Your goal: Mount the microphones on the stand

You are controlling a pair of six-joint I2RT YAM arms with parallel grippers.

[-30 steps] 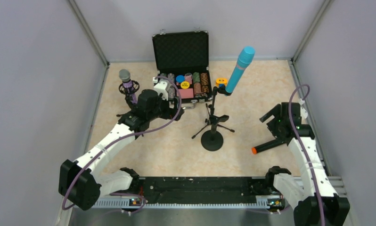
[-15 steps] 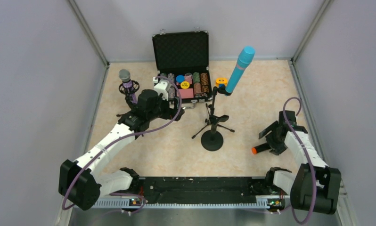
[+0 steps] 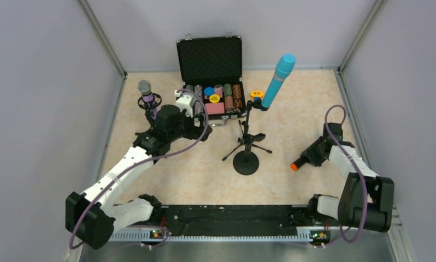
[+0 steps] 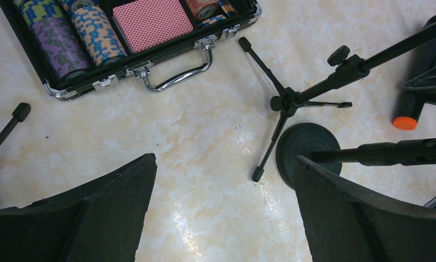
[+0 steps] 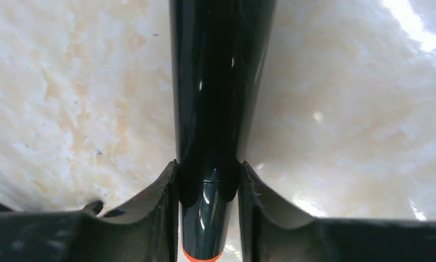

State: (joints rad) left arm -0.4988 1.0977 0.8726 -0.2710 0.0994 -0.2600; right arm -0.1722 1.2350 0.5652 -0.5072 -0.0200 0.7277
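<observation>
The black microphone (image 3: 305, 161) with its orange end (image 5: 202, 256) lies low on the table at the right. My right gripper (image 5: 207, 183) is shut on its body (image 5: 221, 98), both fingers pressing its sides. The cyan microphone (image 3: 279, 79) sits tilted in the clip of the tripod stand (image 3: 248, 141). At the back left, the purple microphone (image 3: 146, 93) with its grey mesh head stands in a ring mount. My left gripper (image 4: 224, 185) hangs open over bare table, near the round-base stand (image 4: 307, 150), holding nothing.
An open black case (image 3: 210, 60) with poker chips and cards stands at the back centre; its handle (image 4: 175, 73) faces the tripod. A yellow disc (image 3: 256, 95) lies beside it. Grey walls close in the table on three sides. The arm rail (image 3: 232, 218) runs along the near edge.
My right gripper has dropped onto the black microphone and closed on it; the orange end has shifted slightly up the table. The left arm barely moved.
</observation>
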